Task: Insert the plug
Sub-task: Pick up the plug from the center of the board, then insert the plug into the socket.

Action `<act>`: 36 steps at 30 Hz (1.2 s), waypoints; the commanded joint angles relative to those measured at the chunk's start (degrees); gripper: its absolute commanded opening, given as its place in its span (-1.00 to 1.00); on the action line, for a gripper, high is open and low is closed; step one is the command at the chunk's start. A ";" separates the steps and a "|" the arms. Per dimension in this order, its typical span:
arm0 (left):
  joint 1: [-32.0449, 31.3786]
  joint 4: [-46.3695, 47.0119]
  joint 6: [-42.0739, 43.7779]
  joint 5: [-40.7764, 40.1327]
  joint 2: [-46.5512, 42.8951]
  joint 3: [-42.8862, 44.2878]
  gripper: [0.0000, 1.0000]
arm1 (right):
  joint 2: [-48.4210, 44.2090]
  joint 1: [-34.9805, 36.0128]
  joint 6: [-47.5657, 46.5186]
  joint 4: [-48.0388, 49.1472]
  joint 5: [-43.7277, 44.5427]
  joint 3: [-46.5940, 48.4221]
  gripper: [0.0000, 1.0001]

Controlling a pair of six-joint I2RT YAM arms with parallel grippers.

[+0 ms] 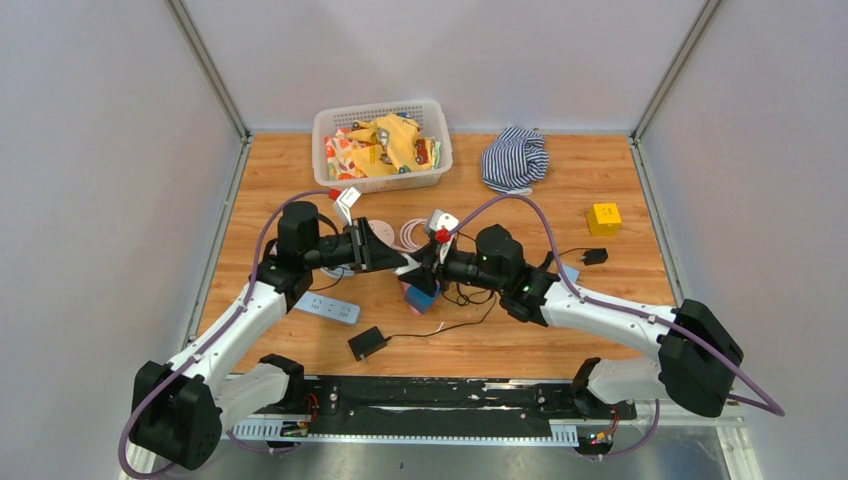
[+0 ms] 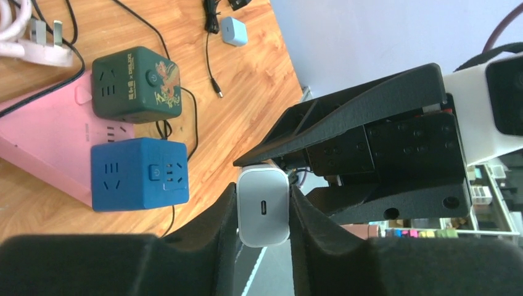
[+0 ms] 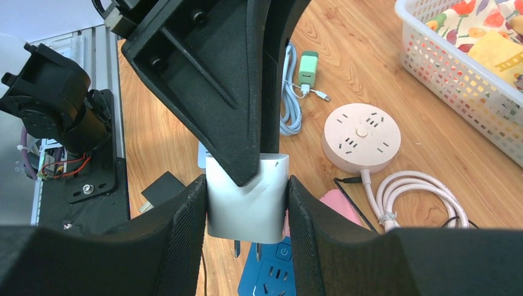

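A white charger plug (image 2: 263, 208) with a USB-C port is clamped between both grippers above the middle of the table. My left gripper (image 2: 263, 216) is shut on its sides. My right gripper (image 3: 247, 213) is shut on it too (image 3: 247, 206), and a left finger (image 3: 210, 80) lies over its top. Its two metal prongs point down, just above and left of a blue cube socket (image 3: 274, 277). In the left wrist view the blue cube (image 2: 139, 174) rests on a pink power strip (image 2: 43, 139), next to a dark green cube socket (image 2: 135, 84). In the top view the grippers meet (image 1: 428, 262) above the blue cube (image 1: 420, 296).
A round pink socket (image 3: 361, 137) with a coiled cable, a white basket (image 1: 380, 145) of packets, a striped cloth (image 1: 515, 158), a yellow block (image 1: 603, 218), a black adapter (image 1: 367, 343), a white power strip (image 1: 328, 308) and loose black cables lie on the wooden table.
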 commanded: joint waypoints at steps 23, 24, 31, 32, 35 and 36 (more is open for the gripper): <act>-7.25 -25.59 22.84 -27.68 -1.35 10.67 -1.00 | -14.84 -2.01 26.99 -23.44 37.06 -6.63 1.00; -7.53 -25.68 22.84 -29.02 -1.67 10.92 -1.00 | -14.93 -2.72 26.42 -25.78 36.89 -6.05 1.00; -13.86 -29.33 25.20 -41.77 -1.43 14.85 -1.00 | -13.63 -5.26 29.23 -37.66 39.68 -3.55 1.00; -15.16 -29.58 25.27 -43.25 -1.04 15.53 -1.00 | -13.39 -5.61 29.80 -38.22 39.78 -3.77 1.00; -19.14 -30.09 25.23 -46.99 0.33 17.38 -1.00 | -13.19 -6.94 31.05 -38.97 39.80 -4.90 1.00; -20.54 -30.14 25.31 -48.00 0.88 17.91 -1.00 | -13.22 -7.38 31.48 -39.09 39.87 -5.37 1.00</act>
